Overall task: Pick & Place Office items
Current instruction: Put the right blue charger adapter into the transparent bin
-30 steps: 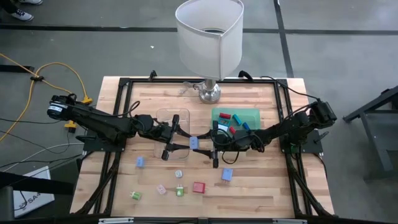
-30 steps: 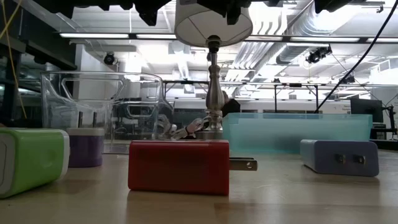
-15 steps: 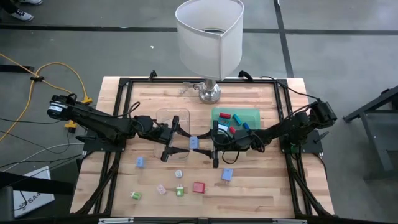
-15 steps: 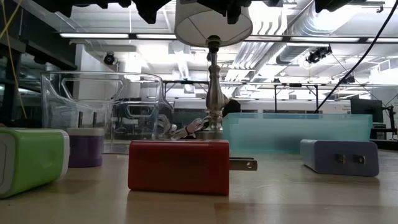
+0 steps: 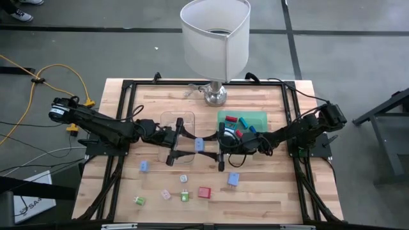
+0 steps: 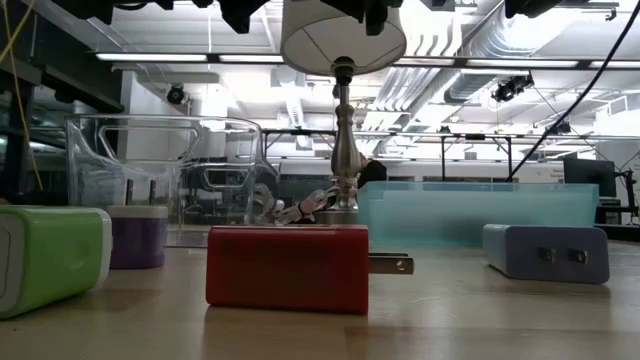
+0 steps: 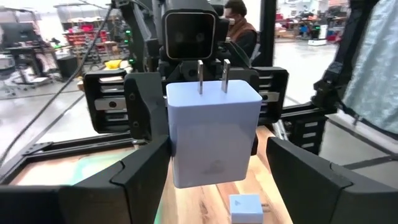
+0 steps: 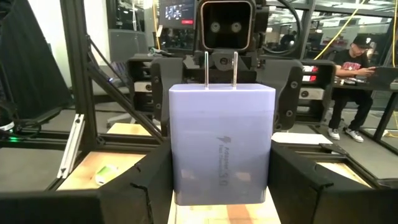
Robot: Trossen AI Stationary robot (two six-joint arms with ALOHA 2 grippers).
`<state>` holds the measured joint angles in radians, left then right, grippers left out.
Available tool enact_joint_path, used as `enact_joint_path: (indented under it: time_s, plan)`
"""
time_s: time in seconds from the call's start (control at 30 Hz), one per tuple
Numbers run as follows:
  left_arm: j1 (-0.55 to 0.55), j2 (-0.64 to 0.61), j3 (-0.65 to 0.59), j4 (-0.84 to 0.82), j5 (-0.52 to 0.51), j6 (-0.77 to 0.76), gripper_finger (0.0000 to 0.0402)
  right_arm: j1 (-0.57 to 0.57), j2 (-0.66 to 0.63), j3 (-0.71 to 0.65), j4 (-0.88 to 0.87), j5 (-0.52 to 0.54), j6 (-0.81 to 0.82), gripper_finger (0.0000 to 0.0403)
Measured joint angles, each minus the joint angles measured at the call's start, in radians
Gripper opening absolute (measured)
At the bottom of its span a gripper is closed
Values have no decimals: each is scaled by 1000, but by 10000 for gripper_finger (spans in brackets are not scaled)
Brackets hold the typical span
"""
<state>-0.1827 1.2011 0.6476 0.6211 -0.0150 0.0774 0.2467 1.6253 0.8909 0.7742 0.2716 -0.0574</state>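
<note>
Clamping the pale blue, two-pronged plug block [image 5: 199,145] between its fingers, the right gripper [image 5: 207,146] is hovering over the middle of the wooden table [image 5: 255,185], prongs pointing up. Facing it from the 9 o'clock side, the left gripper [image 5: 192,145] is standing with its fingers spread; in the left wrist view a gap is showing beside the block on one side. A clear plastic rectangular tray [image 5: 167,120] is sitting at 10 o'clock of the block, and a flat green translucent tray [image 5: 259,118], holding red and teal pieces, at 2 o'clock. A white-shaded lamp [image 5: 215,35] is standing at 12 o'clock. Toward 6 o'clock, a red block [image 5: 204,191], a blue block [image 5: 233,179] and small green and pink pieces are lying scattered.
</note>
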Motion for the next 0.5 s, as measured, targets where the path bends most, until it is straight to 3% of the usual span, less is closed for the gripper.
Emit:
enact_joint_path:
  time_s: [0.5]
  plan:
    - [2,2,3,22,-70,-16,264,8,5,0,-4,32,0,198]
